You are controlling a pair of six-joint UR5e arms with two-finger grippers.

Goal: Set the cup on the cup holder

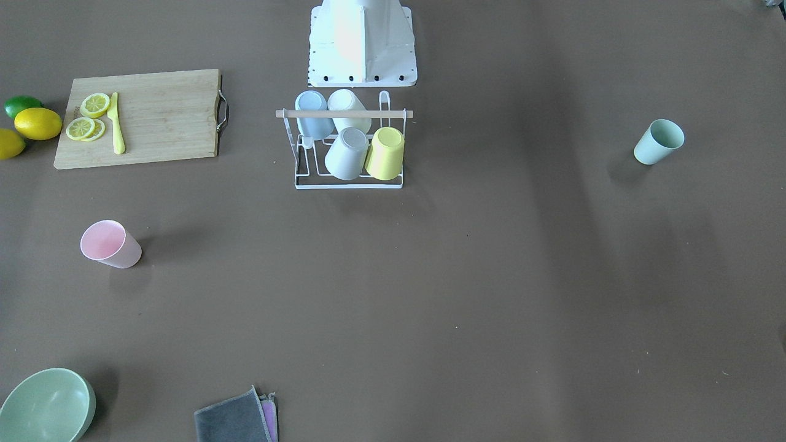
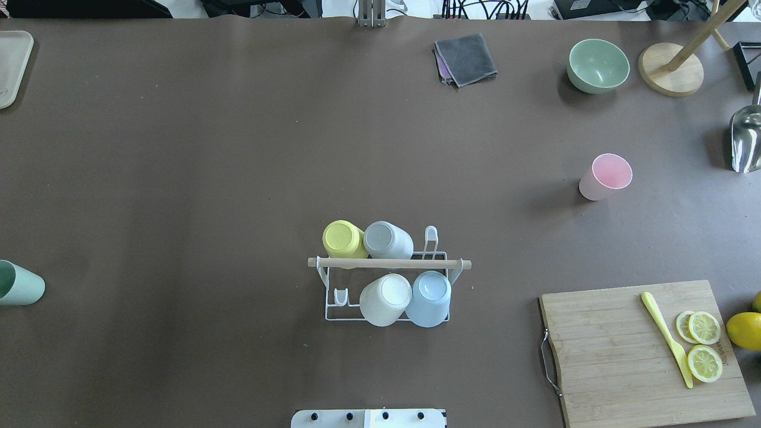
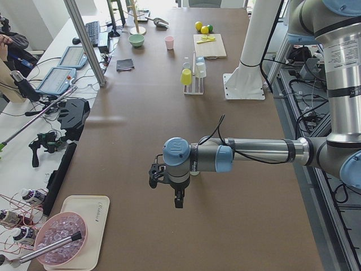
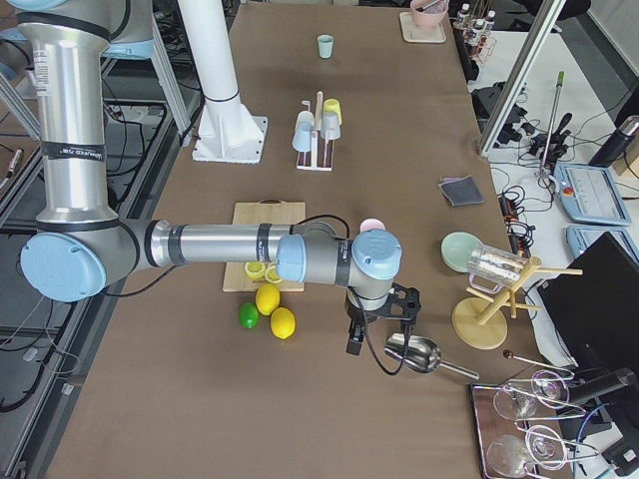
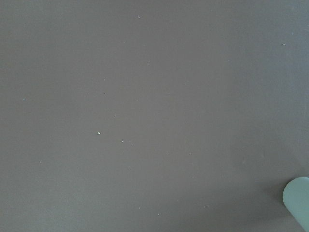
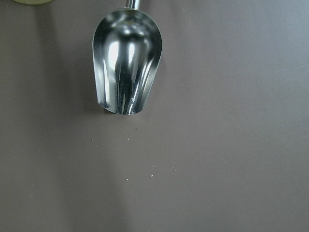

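Note:
The white wire cup holder (image 1: 347, 178) with a wooden rod stands mid-table near the robot base and also shows in the overhead view (image 2: 386, 315). It carries several upturned cups: blue, white, grey and yellow. A pink cup (image 2: 605, 176) stands upright on the robot's right side. A pale green cup (image 2: 21, 285) stands at the far left, and its edge shows in the left wrist view (image 5: 298, 200). My left gripper (image 3: 178, 197) and right gripper (image 4: 351, 344) show only in side views, so I cannot tell if they are open or shut.
A wooden cutting board (image 2: 606, 356) holds lemon slices and a yellow knife, with lemons beside it. A green bowl (image 2: 597, 64), a grey cloth (image 2: 467, 57), a wooden stand base (image 2: 670, 68) and a metal scoop (image 6: 126, 60) lie on the right side.

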